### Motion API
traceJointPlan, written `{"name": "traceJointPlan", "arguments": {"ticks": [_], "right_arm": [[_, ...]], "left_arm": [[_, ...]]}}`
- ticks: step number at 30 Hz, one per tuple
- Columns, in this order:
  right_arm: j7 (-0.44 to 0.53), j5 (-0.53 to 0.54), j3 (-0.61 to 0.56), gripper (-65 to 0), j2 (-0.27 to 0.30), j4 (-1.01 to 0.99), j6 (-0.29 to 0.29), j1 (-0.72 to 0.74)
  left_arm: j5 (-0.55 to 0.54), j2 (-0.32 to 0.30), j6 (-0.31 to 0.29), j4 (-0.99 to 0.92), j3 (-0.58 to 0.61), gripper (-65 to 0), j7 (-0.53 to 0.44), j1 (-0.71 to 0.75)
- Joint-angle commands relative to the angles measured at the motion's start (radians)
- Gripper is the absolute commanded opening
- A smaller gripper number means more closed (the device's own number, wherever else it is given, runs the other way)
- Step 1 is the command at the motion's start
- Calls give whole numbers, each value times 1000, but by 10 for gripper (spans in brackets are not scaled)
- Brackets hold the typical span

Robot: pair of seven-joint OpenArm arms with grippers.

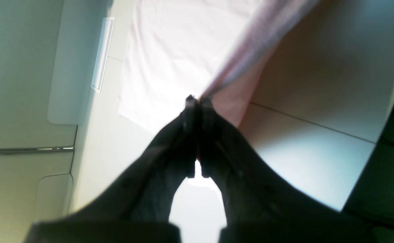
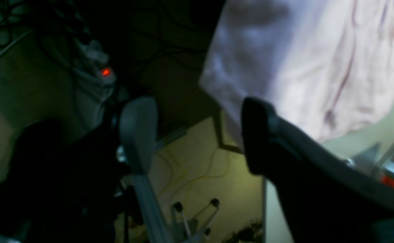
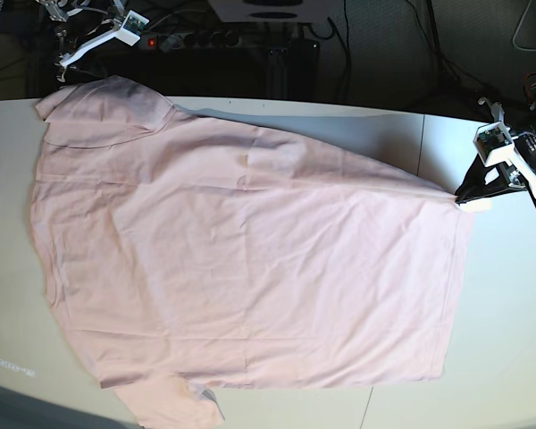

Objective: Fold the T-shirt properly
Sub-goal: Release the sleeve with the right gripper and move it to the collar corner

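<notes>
The left gripper (image 1: 197, 99) has long black fingers (image 1: 170, 141) that taper to blunt tips (blurred close up). From overhead its body (image 3: 496, 143), at three o'clock, is a white block on black struts. The right gripper (image 2: 197, 135) has rounded pads (image 2: 138, 131), grey and matte, on thick black fingers.

left gripper (image 1: 197, 99): jaws closed, pinching | right gripper (image 2: 197, 135): jaws apart, holding nothing

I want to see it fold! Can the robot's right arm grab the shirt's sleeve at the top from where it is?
Probably yes: the right gripper hangs open right beside that sleeve of the T-shirt, with nothing between.
</notes>
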Motion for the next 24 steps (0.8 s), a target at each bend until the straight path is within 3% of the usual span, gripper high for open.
{"name": "traceJointPlan", "arguments": {"ticks": [1,16,24], "right_arm": [[-3,-18,-2,-251,8,6,-52,3],[13,0,-21,-252,8,-69,-61,97],[13,-2,-126,-252,8,-119,-66,185]], "left_arm": [[-13,-14,-13,13,-9,-650,-14,-2],[-13,-14,-14,13,-9,-650,-14,-3],[-16,-14,-14,13,-9,-650,-14,-2]]}}
